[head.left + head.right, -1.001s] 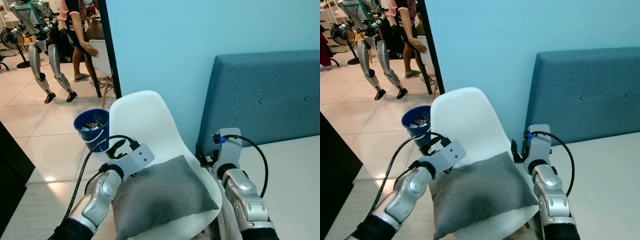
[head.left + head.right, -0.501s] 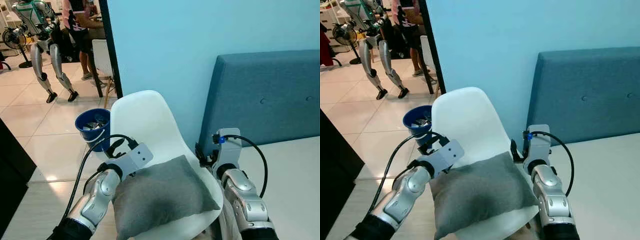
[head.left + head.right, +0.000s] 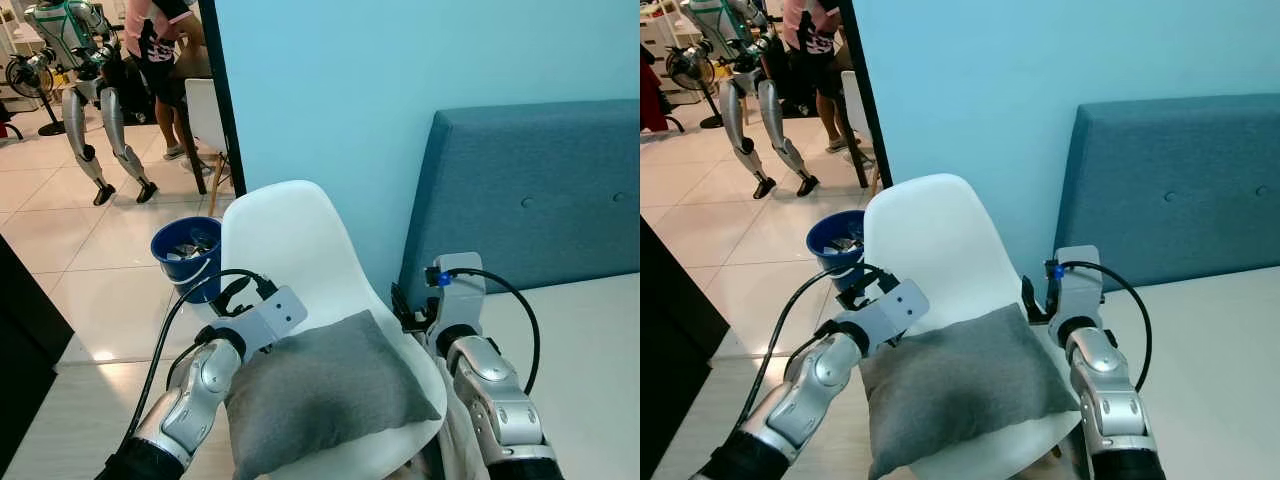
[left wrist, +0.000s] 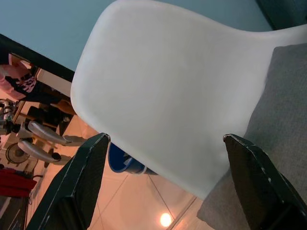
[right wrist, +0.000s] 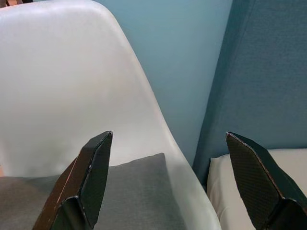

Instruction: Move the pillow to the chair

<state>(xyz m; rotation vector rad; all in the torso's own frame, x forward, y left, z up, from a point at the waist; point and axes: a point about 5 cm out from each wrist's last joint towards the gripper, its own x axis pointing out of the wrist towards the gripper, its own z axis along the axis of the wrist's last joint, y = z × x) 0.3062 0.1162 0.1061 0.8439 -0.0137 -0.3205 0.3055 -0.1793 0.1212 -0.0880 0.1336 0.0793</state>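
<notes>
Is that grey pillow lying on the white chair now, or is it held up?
On the chair. The grey pillow lies flat on the white chair seat; both wrist views show each gripper's fingers spread wide with nothing between them.

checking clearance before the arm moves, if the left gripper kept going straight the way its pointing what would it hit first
Most likely the white chair backrest: it lies between the open fingers of the left gripper. The grey pillow lies off to one side of that line. Depth is hard to judge.

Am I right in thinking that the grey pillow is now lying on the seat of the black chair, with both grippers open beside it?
Not quite: the chair is white, not black, as the left eye view shows. The grey pillow does lie on its seat, with the left gripper and right gripper open beside it.
</notes>
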